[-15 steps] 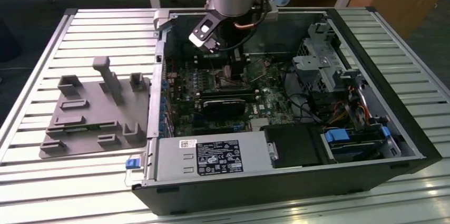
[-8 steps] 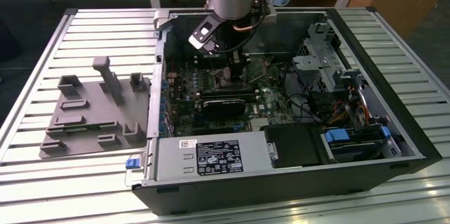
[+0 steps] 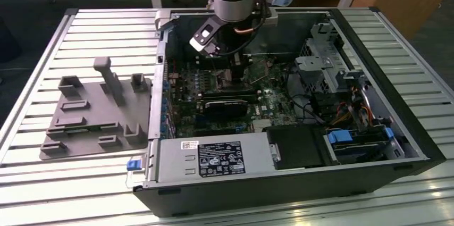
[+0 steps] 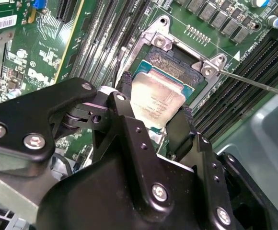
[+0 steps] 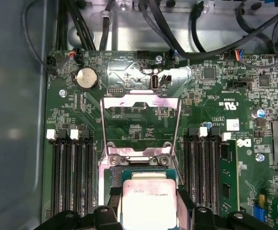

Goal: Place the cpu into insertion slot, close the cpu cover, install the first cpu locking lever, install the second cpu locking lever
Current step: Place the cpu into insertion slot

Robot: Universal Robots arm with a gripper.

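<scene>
A: What's on the worktop (image 3: 92,29)?
B: Open PC case (image 3: 284,194), lying on its side. A grey fixture (image 3: 92,119) sits just beside it, on the exterior view's left.
A: Inside the case?
B: Labelled power supply (image 3: 212,159) along the near wall. Black graphics card (image 3: 225,106) mid-board. Drive cage (image 3: 322,50) on the exterior view's right.
A: Board detail?
B: In the first wrist view: coin cell (image 5: 86,78), two banks of memory slots (image 5: 72,172), and black cables (image 5: 177,28) looping past the board edge.
</scene>
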